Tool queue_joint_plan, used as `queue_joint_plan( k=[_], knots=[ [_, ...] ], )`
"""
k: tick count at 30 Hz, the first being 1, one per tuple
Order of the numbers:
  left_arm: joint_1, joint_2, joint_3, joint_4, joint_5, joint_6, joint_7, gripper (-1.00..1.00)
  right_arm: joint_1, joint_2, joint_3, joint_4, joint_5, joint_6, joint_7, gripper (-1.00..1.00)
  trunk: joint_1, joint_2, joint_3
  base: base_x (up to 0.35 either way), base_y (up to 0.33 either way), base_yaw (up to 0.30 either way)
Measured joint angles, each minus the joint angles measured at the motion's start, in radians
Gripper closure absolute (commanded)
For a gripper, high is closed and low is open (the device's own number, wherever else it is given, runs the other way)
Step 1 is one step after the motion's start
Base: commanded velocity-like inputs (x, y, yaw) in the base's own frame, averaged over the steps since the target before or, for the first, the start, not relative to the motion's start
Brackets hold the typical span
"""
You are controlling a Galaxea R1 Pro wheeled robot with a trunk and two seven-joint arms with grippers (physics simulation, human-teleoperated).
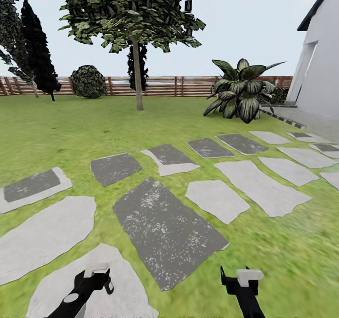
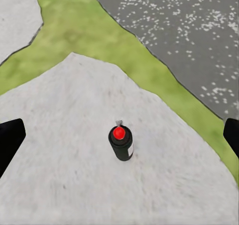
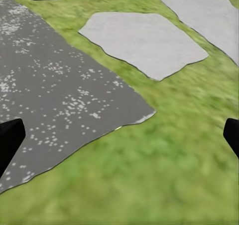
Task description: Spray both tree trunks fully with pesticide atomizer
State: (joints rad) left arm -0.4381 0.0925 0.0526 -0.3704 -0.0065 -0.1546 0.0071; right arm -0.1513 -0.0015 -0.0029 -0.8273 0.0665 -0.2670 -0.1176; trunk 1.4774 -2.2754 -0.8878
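Head view, read from left to right: the left gripper [image 1: 96, 275] hangs low over a pale paving stone [image 1: 42, 235], a dark speckled paving stone [image 1: 167, 231] lies in the middle, and the right gripper [image 1: 238, 280] hangs over the grass [image 1: 282, 261]. Farther off, a tree [image 1: 137, 73] with a bare trunk stands on the lawn in front of a slatted wooden fence [image 1: 160, 86]. A broad-leaved palm [image 1: 242, 92] and the wall of a white house [image 1: 322, 68] follow on the right.

Left wrist view: the spray bottle [image 2: 121, 142] stands upright on the pale stone, roughly centred between the two black fingertips [image 2: 10, 140]. The fingers are spread wide and hold nothing; they are well clear of the bottle.

Right wrist view: the fingers of the right gripper are likewise spread wide and empty, above grass beside the dark stone.

Risks from this position:
- The bottle is narrow and free-standing. A descent that is slightly off centre would likely bring one finger against its side and tip it over.
- Closing too high would likely catch only the nozzle head, giving a weak hold that may slip on lifting.
- Descending too far could drive the fingertips into the stone.
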Motion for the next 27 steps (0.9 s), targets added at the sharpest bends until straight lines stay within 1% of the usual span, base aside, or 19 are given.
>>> queue_joint_plan(
  k=[8, 13, 15, 20, 22, 27],
  knots=[
    [-0.001, 0.0, -0.004, 0.0, -0.003, -0.004, 0.0, -1.0, 0.0, 0.0, 0.0, -0.007, -0.001, 0.0, 0.0, -1.0, 0.031, -0.056, -0.033, 0.0, 0.0, 0.0],
    [-0.003, -0.001, -0.007, -0.007, -0.007, -0.015, 0.001, -1.0, 0.0, -0.001, -0.003, -0.04, -0.002, 0.009, -0.001, -1.0, 0.05, -0.091, -0.056, 0.0, 0.0, 0.0],
    [-0.005, -0.002, -0.007, -0.01, -0.007, -0.016, 0.001, -1.0, 0.0, -0.003, -0.004, -0.063, -0.002, 0.035, -0.002, -1.0, 0.058, -0.105, -0.066, 0.0, 0.0, 0.0],
    [-0.009, -0.001, -0.007, -0.013, -0.008, -0.017, 0.001, -1.0, 0.0, -0.009, -0.005, -0.15, -0.003, 0.148, -0.002, -1.0, 0.077, -0.14, -0.09, 0.0, 0.0, 0.0],
    [-0.009, 0.0, -0.007, -0.012, -0.008, -0.017, 0.001, -1.0, 0.0, -0.009, -0.005, -0.175, -0.003, 0.175, -0.001, -1.0, 0.084, -0.154, -0.099, 0.0, 0.0, 0.0],
    [-0.01, 0.0, -0.007, -0.012, -0.009, -0.018, 0.001, -1.0, 0.0, -0.009, -0.005, -0.18, -0.003, 0.183, -0.002, -1.0, 0.104, -0.189, -0.123, 0.0, 0.0, 0.0]
  ],
)
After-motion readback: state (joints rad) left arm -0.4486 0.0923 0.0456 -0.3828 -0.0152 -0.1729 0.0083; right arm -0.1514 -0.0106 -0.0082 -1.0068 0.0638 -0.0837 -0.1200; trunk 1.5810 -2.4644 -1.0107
